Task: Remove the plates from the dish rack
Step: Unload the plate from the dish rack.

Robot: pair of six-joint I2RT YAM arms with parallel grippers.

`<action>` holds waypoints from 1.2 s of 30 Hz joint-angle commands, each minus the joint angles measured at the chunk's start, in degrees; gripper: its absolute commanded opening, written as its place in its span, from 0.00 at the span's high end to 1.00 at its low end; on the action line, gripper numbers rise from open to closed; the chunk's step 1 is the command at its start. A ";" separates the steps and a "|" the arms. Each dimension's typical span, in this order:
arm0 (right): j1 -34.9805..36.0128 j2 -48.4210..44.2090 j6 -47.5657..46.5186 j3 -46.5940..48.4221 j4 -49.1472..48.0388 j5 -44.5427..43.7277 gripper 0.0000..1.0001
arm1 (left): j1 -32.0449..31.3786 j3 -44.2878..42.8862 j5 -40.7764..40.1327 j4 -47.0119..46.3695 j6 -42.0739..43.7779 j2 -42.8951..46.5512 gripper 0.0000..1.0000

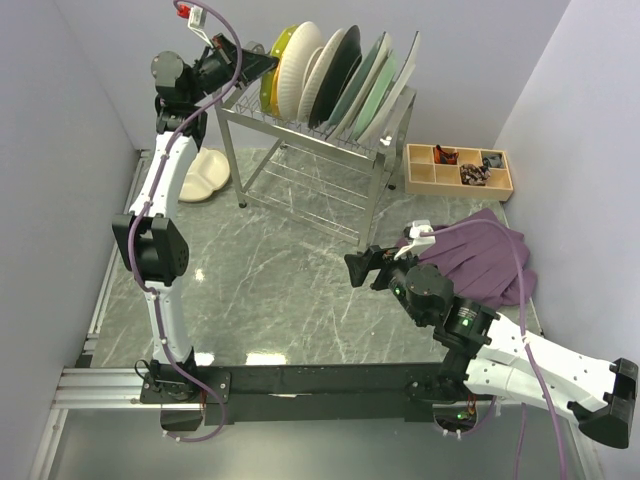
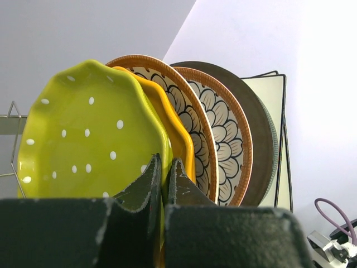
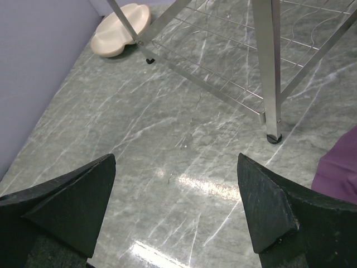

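Note:
The dish rack [image 1: 375, 195] stands at the back with several plates upright in its prongs. My left gripper [image 1: 252, 66] is at the rack's left end, shut on the rim of the scalloped yellow dotted plate [image 2: 89, 128], one finger on each side [image 2: 165, 167]. Behind that plate stand two brown petal-patterned plates [image 2: 226, 139], a dark-rimmed one [image 2: 263, 145] and a white square one [image 2: 269, 97]. A cream divided plate [image 1: 205, 170] lies flat on the table left of the rack. My right gripper [image 1: 356, 270] hovers open over the marble [image 3: 175, 184], holding nothing.
A wooden compartment tray [image 1: 458, 168] sits at the back right. A purple cloth [image 1: 480, 255] lies beside my right arm. The rack's chrome leg [image 3: 266, 67] stands just ahead of the right gripper. Walls close in on the left and right.

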State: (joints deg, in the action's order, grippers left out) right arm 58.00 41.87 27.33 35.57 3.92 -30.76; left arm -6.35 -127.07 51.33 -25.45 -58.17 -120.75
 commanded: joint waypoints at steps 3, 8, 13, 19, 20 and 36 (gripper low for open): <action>0.62 -0.21 -0.70 2.31 -0.94 -1.32 0.05 | -0.24 -3.89 -5.97 0.14 2.10 0.69 0.99; 0.63 -0.03 -0.79 2.31 -0.94 -1.67 0.05 | -0.16 -6.87 -7.30 -0.56 0.61 0.60 0.99; 0.54 0.15 -0.79 2.48 -0.67 -1.67 0.05 | 0.20 -9.17 -9.23 -1.17 -0.54 0.51 0.99; 0.62 -0.38 -0.79 2.13 -0.94 -1.67 0.05 | 0.72 -7.15 -8.97 -3.19 -1.24 1.92 0.99; 0.71 -0.38 -0.79 2.22 -0.94 -1.67 0.05 | 0.72 -6.71 -8.71 -4.42 -1.76 2.44 0.99; 0.98 0.76 -0.96 2.49 -0.76 -2.28 0.05 | 1.95 -5.83 -7.12 -10.67 -6.43 4.12 0.99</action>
State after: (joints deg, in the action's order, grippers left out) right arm 58.28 42.52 27.11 35.57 3.92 -31.09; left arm -5.67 -131.37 47.66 -24.53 -64.77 -121.67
